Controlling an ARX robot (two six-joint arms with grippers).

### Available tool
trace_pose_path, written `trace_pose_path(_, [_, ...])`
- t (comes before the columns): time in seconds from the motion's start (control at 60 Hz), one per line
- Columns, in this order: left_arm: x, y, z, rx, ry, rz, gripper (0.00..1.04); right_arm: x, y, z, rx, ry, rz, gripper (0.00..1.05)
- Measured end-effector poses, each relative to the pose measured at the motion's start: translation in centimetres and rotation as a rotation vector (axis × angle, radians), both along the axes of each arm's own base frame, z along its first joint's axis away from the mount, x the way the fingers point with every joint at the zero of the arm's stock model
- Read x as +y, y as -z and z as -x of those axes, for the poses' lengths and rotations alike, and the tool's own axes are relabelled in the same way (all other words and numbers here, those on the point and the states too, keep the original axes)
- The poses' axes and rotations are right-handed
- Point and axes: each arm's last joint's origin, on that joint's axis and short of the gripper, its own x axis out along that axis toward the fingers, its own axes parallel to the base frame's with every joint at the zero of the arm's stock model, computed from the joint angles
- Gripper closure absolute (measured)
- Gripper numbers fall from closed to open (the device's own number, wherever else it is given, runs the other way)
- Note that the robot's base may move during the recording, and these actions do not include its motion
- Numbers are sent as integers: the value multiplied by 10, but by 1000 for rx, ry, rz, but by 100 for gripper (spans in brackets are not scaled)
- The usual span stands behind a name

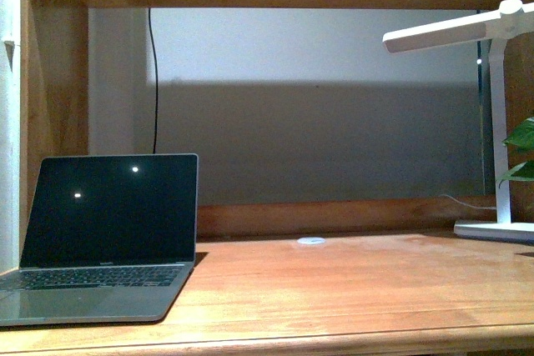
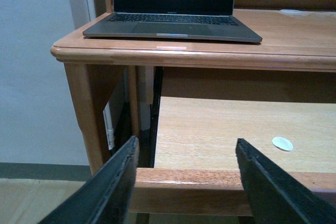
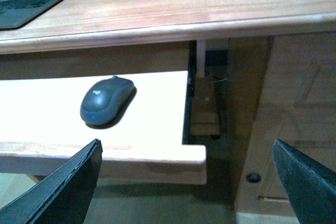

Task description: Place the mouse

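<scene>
The mouse (image 3: 106, 99), dark grey and oval, lies on the pull-out shelf (image 3: 152, 153) under the desk top, seen only in the right wrist view. My right gripper (image 3: 186, 153) hangs open in front of that shelf's end, short of the mouse and to one side of it. My left gripper (image 2: 186, 148) is open too, its fingers (image 2: 118, 182) straddling the front rail of the same shelf (image 2: 231, 124) near the desk's left leg. Neither gripper shows in the front view, and the mouse is hidden there.
An open laptop (image 1: 104, 239) with a dark screen sits at the left of the desk top (image 1: 350, 289). A white desk lamp (image 1: 501, 122) and a plant (image 1: 521, 152) stand at the right. A small white disc (image 1: 311, 241) lies mid-desk, another disc (image 2: 282, 143) on the shelf.
</scene>
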Motion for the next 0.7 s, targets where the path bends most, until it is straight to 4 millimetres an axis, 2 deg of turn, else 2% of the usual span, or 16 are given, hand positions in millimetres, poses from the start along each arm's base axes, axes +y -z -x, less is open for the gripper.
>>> trace_pose_path(0.1, [0, 0, 0, 0, 0, 0, 21, 22, -14, -14, -12, -43, 35, 7])
trace_pose_path(0.2, [0, 0, 0, 0, 0, 0, 7, 44, -17, -26, -12, -76, 70, 7])
trace_pose_path(0.25, [0, 0, 0, 0, 0, -2, 8, 62, -16, -38, -9, -88, 103, 7])
trace_pose_path(0.383, [0, 0, 0, 0, 0, -2, 8, 92, -6, -59, 17, -95, 171, 7])
trace_pose_path(0.567, [0, 0, 0, 0, 0, -2, 8, 122, 11, -80, 69, -100, 233, 7])
trace_pose_path(0.7, [0, 0, 0, -1, 0, -2, 8, 136, 19, -91, 98, -94, 261, 7])
